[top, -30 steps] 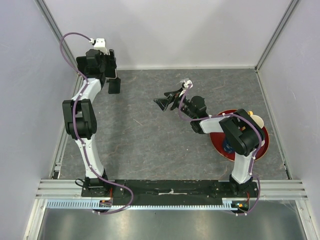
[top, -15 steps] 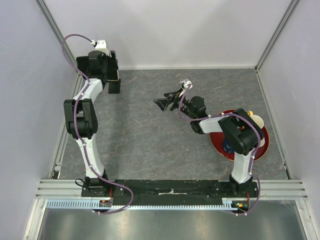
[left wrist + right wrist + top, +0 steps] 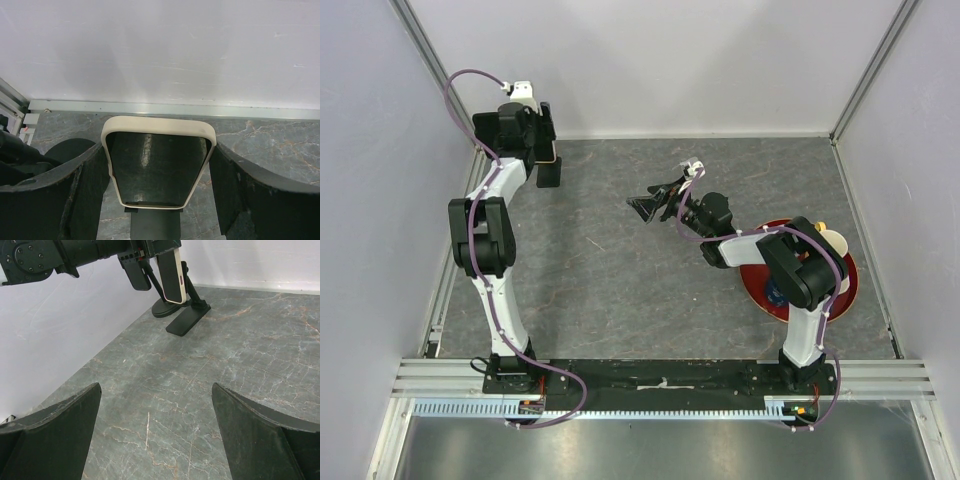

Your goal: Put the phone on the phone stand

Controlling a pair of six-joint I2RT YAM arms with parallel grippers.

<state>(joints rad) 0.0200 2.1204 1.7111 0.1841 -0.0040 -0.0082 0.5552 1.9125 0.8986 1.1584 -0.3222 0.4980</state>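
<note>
grey marbled tabletop (image 3: pixel 600 260), white walls (image 3: pixel 670 60) behind. left gripper (image 3: pixel 542 142) closed on the long edges of the cream-cased, dark-faced phone (image 3: pixel 157 167), aloft at the far left corner just above the black folding phone stand (image 3: pixel 187 320). could miss the rest or tip the stand if lowered off-centre. long axis near upright, lower end down. right gripper (image 3: pixel 157 440), mid-table, spread wide, empty.

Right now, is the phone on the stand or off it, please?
Off, it seems: the phone is clamped upright in the left gripper just above the phone stand; contact cannot be ruled out.
</note>
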